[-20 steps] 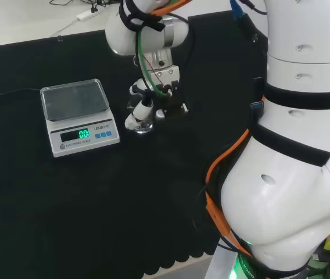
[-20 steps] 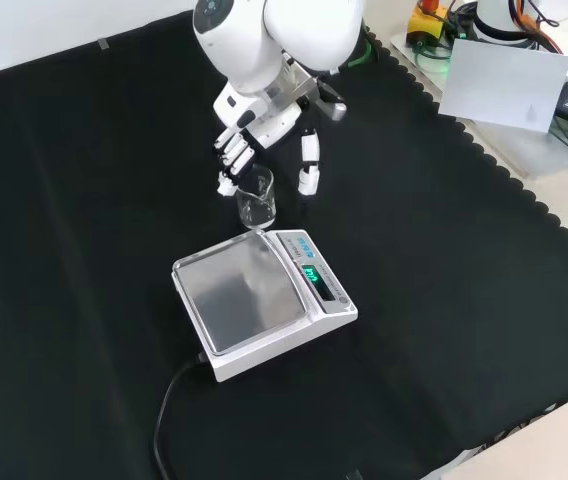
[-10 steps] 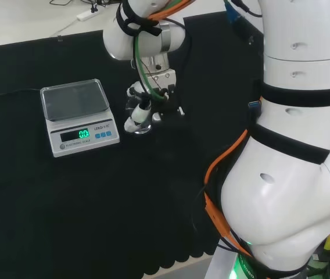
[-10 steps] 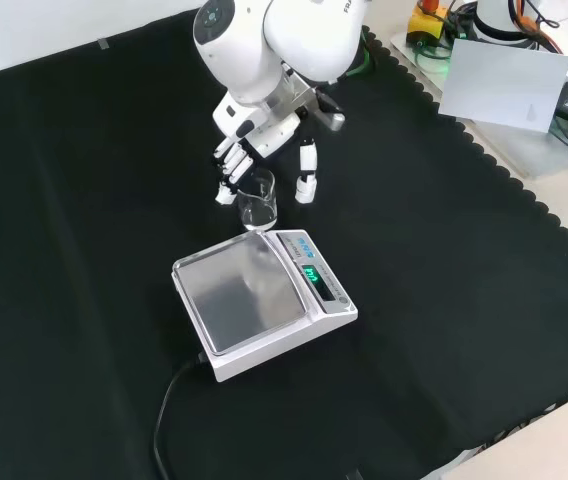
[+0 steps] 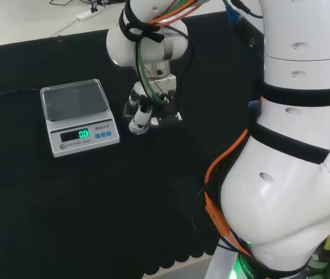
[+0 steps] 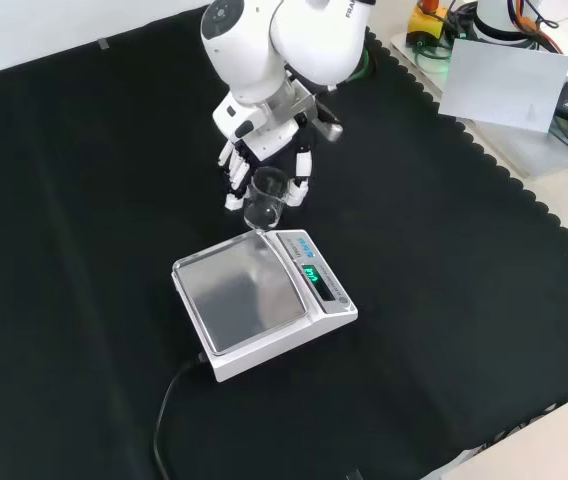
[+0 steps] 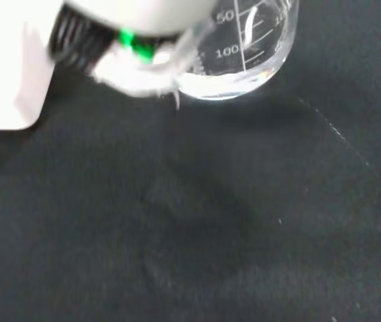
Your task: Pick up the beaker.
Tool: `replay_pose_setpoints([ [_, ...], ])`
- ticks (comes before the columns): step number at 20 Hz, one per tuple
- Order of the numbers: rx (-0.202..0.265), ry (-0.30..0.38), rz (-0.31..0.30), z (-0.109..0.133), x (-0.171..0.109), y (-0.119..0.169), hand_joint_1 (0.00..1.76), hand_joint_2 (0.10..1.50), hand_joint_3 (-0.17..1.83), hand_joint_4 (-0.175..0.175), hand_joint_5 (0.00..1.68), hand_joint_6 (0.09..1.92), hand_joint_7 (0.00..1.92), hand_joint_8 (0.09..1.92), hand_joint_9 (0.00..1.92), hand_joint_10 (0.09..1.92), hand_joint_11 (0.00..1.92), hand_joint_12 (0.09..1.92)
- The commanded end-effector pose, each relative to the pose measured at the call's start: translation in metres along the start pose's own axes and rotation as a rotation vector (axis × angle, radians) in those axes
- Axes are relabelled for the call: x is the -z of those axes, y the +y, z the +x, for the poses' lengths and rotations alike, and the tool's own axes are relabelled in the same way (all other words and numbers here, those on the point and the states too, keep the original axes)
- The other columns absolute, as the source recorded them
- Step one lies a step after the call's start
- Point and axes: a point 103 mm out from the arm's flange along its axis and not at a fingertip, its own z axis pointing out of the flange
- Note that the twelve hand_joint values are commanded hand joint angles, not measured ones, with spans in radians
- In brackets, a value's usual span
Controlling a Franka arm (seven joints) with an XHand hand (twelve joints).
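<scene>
Head view: camera sits behind and above my base, looking over my white links at the counter (image 5: 49,221). Front view: camera faces me from the opposite side, looking down on the same black cloth, about a quarter turn off. Both views share the scale (image 5: 78,115) (image 6: 262,302), my hand (image 5: 143,110) (image 6: 264,160) and the beaker (image 6: 264,198) just beside the scale. Wrist view: camera rides at my wrist, very near, looking past my hand (image 7: 130,47) at the beaker (image 7: 244,54) and the cloth.
</scene>
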Motion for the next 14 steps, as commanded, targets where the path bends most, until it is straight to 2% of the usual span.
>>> replay_pose_setpoints([
  [1,-0.007,0.021,-0.025,-0.002,-0.004,0.001,1.07,0.51,0.52,-0.026,0.62,0.74,0.91,0.67,0.93,0.62,0.59,1.29],
  [6,-0.007,0.034,-0.037,-0.003,-0.004,0.001,1.10,0.52,0.57,-0.028,0.74,0.90,1.00,0.67,0.99,0.62,0.64,1.28],
  [14,-0.018,0.017,-0.068,-0.008,0.019,-0.008,1.11,0.51,0.59,-0.032,0.76,0.94,1.03,0.67,1.02,0.61,0.66,1.28],
])
